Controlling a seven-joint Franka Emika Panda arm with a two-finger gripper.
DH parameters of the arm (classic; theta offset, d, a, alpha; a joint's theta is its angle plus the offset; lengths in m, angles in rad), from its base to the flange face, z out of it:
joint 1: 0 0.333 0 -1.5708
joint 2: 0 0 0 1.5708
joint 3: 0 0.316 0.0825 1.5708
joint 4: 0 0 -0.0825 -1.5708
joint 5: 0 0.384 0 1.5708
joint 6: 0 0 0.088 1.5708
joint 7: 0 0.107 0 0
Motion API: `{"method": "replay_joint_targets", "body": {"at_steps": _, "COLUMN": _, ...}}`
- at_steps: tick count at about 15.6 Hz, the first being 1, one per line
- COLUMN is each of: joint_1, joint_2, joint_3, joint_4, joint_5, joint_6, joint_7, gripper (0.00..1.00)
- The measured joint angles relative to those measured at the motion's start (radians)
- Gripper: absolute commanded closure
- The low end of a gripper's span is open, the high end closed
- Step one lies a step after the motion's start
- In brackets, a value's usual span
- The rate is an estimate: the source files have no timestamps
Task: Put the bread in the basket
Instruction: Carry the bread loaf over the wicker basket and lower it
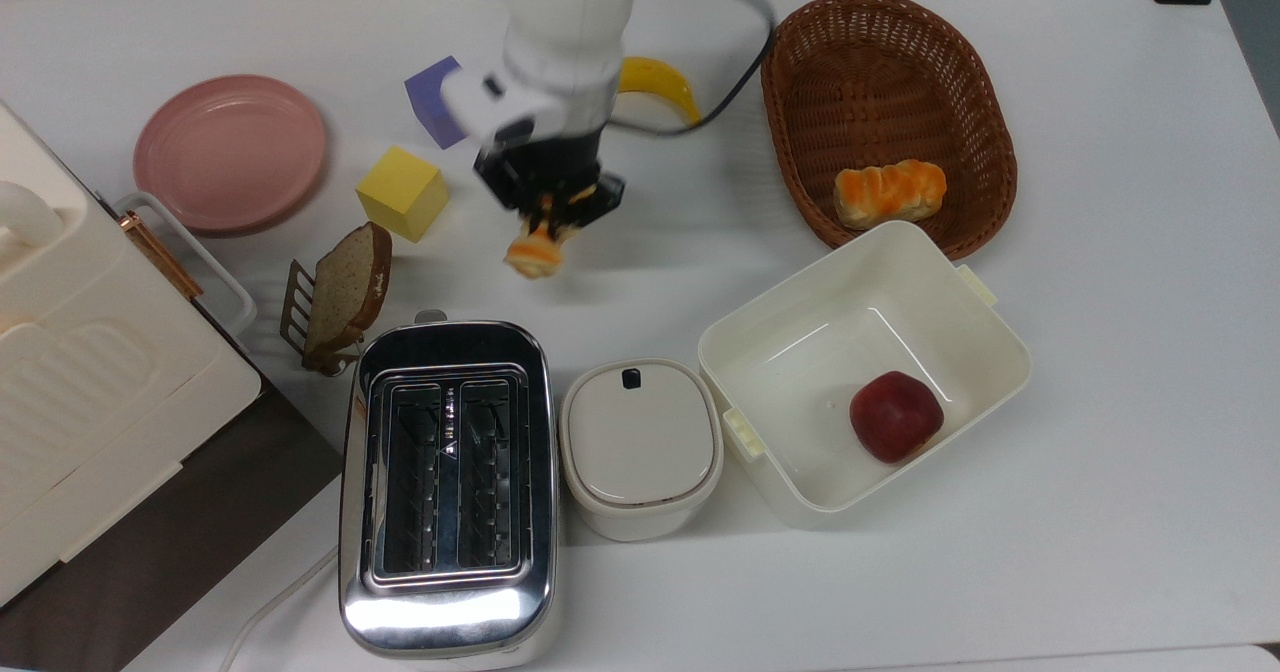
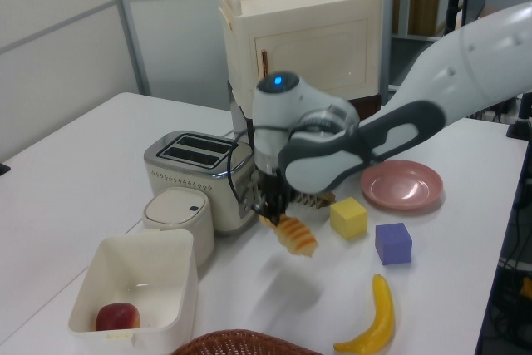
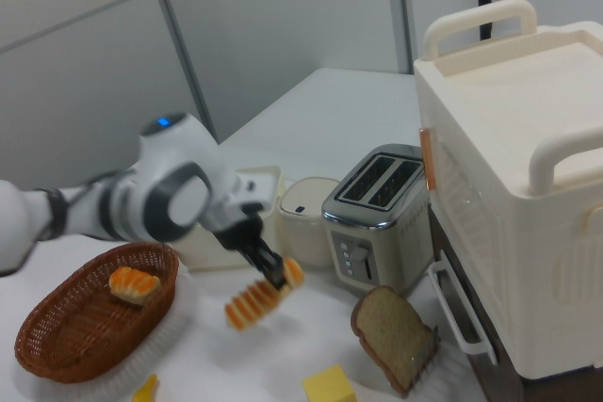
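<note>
The bread (image 1: 530, 252) is a pale roll with orange-brown crosswise stripes. It hangs tilted above the white table, with my gripper (image 1: 552, 214) shut on its upper end. The left view has the bread (image 2: 293, 235) under the gripper (image 2: 273, 212), off the tabletop. In the right view the bread (image 3: 252, 302) slants down from the gripper (image 3: 274, 276). The brown wicker basket (image 1: 880, 72) stands at the top view's upper right, well apart from the gripper, and holds a shorter deep-orange glazed bun (image 1: 890, 192). The basket (image 3: 57, 345) is at the right view's lower left.
A white tub (image 1: 770, 352) holding a red apple (image 1: 895, 415) sits just below the basket. A toaster (image 1: 447, 482), a lidded white pot (image 1: 640, 447), a racked bread slice (image 1: 348, 287), a yellow cube (image 1: 402, 192), a purple cube (image 1: 428, 102), a banana (image 1: 665, 87) and a pink plate (image 1: 230, 152) surround the gripper.
</note>
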Motion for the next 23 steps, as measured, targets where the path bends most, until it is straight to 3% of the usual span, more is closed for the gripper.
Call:
{"method": "replay_joint_targets", "body": {"at_steps": 4, "joint_1": 0.041, "joint_2": -0.107, "joint_3": 0.071, "joint_4": 0.001, "joint_5": 0.000, "joint_6": -0.092, "joint_7": 0.086, "gripper": 1.00}}
{"method": "replay_joint_targets", "body": {"at_steps": 11, "joint_1": 0.235, "joint_2": -0.218, "joint_3": 0.115, "joint_4": 0.004, "joint_5": 0.039, "joint_6": -0.260, "joint_7": 0.157, "gripper": 1.00}}
{"method": "replay_joint_targets", "body": {"at_steps": 15, "joint_1": 0.404, "joint_2": -0.225, "joint_3": 0.120, "joint_4": -0.003, "joint_5": 0.045, "joint_6": -0.305, "joint_7": 0.196, "gripper": 1.00}}
{"method": "replay_joint_targets", "body": {"at_steps": 19, "joint_1": 0.486, "joint_2": -0.204, "joint_3": 0.121, "joint_4": -0.009, "joint_5": 0.045, "joint_6": -0.308, "joint_7": 0.205, "gripper": 0.94}}
{"method": "replay_joint_targets", "body": {"at_steps": 21, "joint_1": 0.493, "joint_2": -0.198, "joint_3": 0.121, "joint_4": -0.009, "joint_5": 0.045, "joint_6": -0.308, "joint_7": 0.206, "gripper": 0.00}}
{"method": "replay_joint_targets", "body": {"at_steps": 23, "joint_1": 0.493, "joint_2": -0.196, "joint_3": 0.121, "joint_4": -0.009, "joint_5": 0.045, "joint_6": -0.308, "joint_7": 0.206, "gripper": 0.00}}
